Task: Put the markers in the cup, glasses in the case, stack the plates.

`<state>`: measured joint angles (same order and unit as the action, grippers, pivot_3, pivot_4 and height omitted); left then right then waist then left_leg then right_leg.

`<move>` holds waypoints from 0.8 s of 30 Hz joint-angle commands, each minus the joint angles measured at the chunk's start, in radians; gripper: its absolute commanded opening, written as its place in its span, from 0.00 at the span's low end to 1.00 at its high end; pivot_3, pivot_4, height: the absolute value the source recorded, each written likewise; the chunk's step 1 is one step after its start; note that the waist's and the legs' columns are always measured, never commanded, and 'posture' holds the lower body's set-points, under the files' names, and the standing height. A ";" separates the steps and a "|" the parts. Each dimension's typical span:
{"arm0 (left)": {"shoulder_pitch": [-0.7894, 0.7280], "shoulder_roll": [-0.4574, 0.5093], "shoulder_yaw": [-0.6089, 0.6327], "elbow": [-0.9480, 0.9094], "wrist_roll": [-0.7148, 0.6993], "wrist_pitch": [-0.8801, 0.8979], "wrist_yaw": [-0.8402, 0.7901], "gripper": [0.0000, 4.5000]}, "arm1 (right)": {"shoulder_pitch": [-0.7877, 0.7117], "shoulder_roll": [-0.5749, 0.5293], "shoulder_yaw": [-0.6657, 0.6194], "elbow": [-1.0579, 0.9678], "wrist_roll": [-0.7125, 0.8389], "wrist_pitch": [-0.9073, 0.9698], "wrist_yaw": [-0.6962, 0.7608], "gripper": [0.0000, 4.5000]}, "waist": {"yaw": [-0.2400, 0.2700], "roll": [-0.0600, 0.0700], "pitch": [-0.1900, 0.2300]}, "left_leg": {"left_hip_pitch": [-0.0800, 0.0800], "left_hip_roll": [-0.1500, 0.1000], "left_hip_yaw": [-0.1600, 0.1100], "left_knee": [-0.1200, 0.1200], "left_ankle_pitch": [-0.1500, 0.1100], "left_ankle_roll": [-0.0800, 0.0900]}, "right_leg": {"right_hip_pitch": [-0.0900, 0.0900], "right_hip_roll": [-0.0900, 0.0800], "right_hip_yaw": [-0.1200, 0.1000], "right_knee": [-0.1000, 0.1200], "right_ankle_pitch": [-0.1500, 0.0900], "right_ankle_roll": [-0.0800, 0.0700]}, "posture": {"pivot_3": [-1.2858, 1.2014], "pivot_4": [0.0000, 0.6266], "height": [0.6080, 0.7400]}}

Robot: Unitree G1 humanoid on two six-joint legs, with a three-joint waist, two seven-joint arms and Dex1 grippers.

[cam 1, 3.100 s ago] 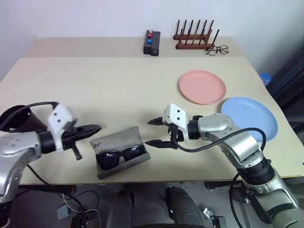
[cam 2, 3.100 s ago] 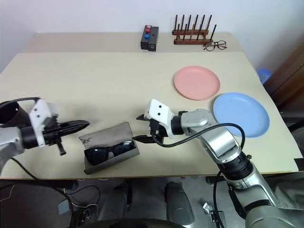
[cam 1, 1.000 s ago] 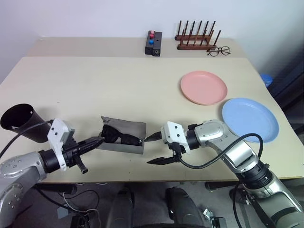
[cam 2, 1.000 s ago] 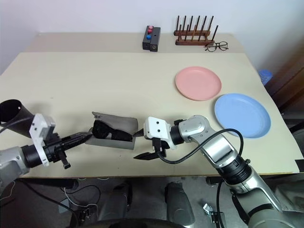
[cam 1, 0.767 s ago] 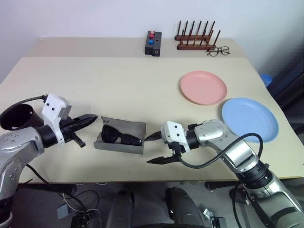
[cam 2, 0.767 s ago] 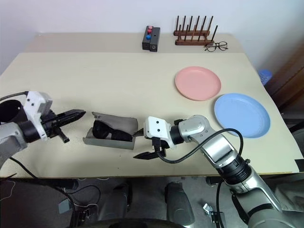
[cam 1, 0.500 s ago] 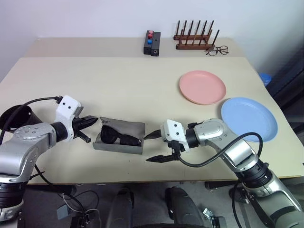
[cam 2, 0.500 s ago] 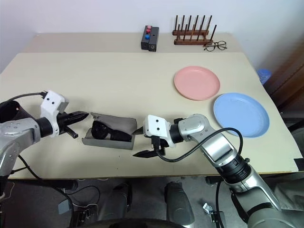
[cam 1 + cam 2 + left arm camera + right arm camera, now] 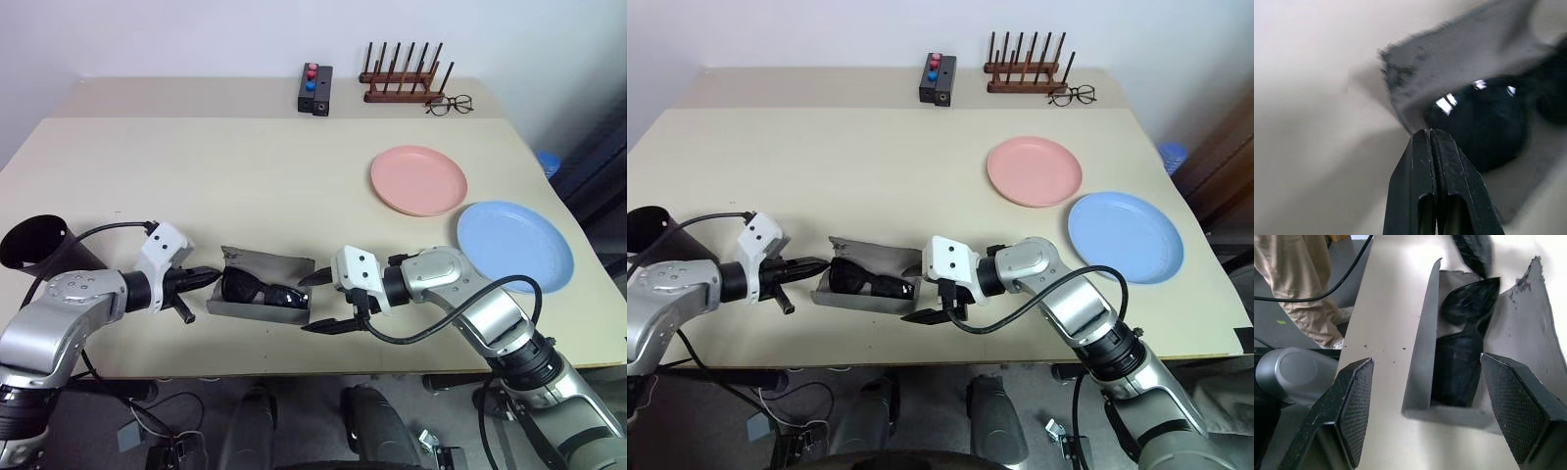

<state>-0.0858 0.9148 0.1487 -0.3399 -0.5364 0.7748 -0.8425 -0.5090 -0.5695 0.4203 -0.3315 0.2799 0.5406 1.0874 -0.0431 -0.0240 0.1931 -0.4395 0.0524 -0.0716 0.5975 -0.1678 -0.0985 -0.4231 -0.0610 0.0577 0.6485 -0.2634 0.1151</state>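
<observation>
Two round shallow plates, salmon pink and light blue, one matte black cup, one grey case holding black sunglasses lie on beige table. Left gripper closed, empty; right gripper wide.

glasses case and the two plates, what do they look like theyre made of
The glasses case looks like grey felt or fabric-covered board: matte, with fuzzy, ragged lid edges in the wrist views. The sunglasses inside look like glossy black plastic, with bright glints on a lens. The pink plate and blue plate look like smooth matte plastic or melamine, evenly coloured; ceramic cannot be ruled out.
</observation>
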 commanded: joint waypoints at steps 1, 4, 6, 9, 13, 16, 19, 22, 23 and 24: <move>0.018 0.023 0.075 -0.024 -0.007 -0.028 -0.022 0.01 | 0.000 0.002 -0.017 -0.038 0.015 -0.002 -0.001 0.79 | 0.000 0.000 0.000 | 0.000 0.000 0.000 0.000 0.000 0.000 | 0.000 0.000 0.000 0.000 0.000 0.000 | 0.52 0.24 1.00; 0.014 0.021 0.116 -0.001 -0.006 -0.032 -0.016 0.01 | -0.001 0.003 -0.016 -0.035 0.014 -0.005 0.000 0.79 | 0.003 0.000 0.000 | 0.000 0.000 0.000 0.000 0.000 0.000 | 0.000 0.000 0.000 0.000 0.000 0.000 | 0.52 0.24 1.00; -0.011 0.009 0.140 0.022 -0.003 -0.045 -0.001 0.01 | -0.003 0.004 -0.015 -0.032 0.013 -0.007 0.002 0.79 | 0.003 0.000 0.000 | 0.000 0.000 0.000 0.000 0.000 0.000 | 0.000 0.000 0.000 0.000 0.000 0.000 | 0.52 0.24 1.00; -0.072 -0.018 0.140 0.063 0.011 -0.052 0.045 0.01 | -0.006 0.006 -0.014 -0.028 0.012 -0.011 0.003 0.79 | 0.003 0.000 0.000 | 0.000 0.000 0.000 0.000 0.000 0.000 | 0.000 0.000 0.000 0.000 0.000 0.000 | 0.52 0.24 1.00; -0.140 -0.044 0.067 0.070 0.033 -0.087 0.039 0.01 | -0.009 0.015 -0.009 -0.021 0.008 -0.015 0.001 0.79 | 0.003 0.000 0.000 | 0.000 0.000 0.000 0.000 0.000 0.000 | 0.001 0.000 0.000 0.000 0.000 0.000 | 0.52 0.24 1.00; -0.158 -0.039 0.011 0.062 0.042 -0.101 -0.007 0.01 | -0.011 0.019 -0.008 -0.019 0.005 -0.016 -0.003 0.79 | 0.001 0.000 0.000 | 0.000 0.000 0.000 0.000 0.000 0.000 | 0.000 0.000 0.000 0.000 0.000 0.001 | 0.52 0.24 1.00; -0.161 -0.010 -0.052 0.050 0.048 -0.113 -0.085 0.01 | -0.010 0.020 -0.010 -0.020 0.003 -0.014 -0.007 0.79 | -0.001 0.000 0.000 | 0.000 0.000 0.000 0.000 0.000 0.000 | 0.000 0.000 0.000 0.000 0.000 0.001 | 0.52 0.24 1.00; -0.172 0.003 -0.088 0.063 0.069 -0.127 -0.117 0.01 | -0.007 0.018 -0.012 -0.024 0.003 -0.012 -0.011 0.79 | 0.000 0.000 0.000 | 0.000 0.000 0.000 0.000 0.000 0.000 | 0.000 0.001 0.000 0.000 0.000 0.000 | 0.52 0.24 1.00; -0.187 0.001 -0.108 0.082 0.094 -0.146 -0.116 0.01 | -0.006 0.017 -0.013 -0.025 0.003 -0.011 -0.013 0.79 | 0.000 0.000 0.000 | 0.000 0.000 0.000 0.000 0.000 0.000 | 0.000 0.000 0.000 0.000 0.000 0.000 | 0.52 0.24 1.00; -0.201 -0.003 -0.125 0.101 0.117 -0.162 -0.112 0.01 | -0.005 0.016 -0.014 -0.027 0.004 -0.010 -0.014 0.79 | 0.002 0.000 0.000 | 0.000 0.000 0.000 0.000 0.000 0.000 | 0.000 0.000 0.000 0.000 0.000 0.000 | 0.52 0.24 1.00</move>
<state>-0.2629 0.9032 0.0328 -0.2453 -0.4515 0.6477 -0.9529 -0.5085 -0.5602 0.4212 -0.3298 0.2780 0.5384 1.0772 -0.0410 -0.0240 0.1931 -0.4395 0.0523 -0.0716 0.5977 -0.1677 -0.0984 -0.4227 -0.0606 0.0577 0.6488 -0.2633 0.1154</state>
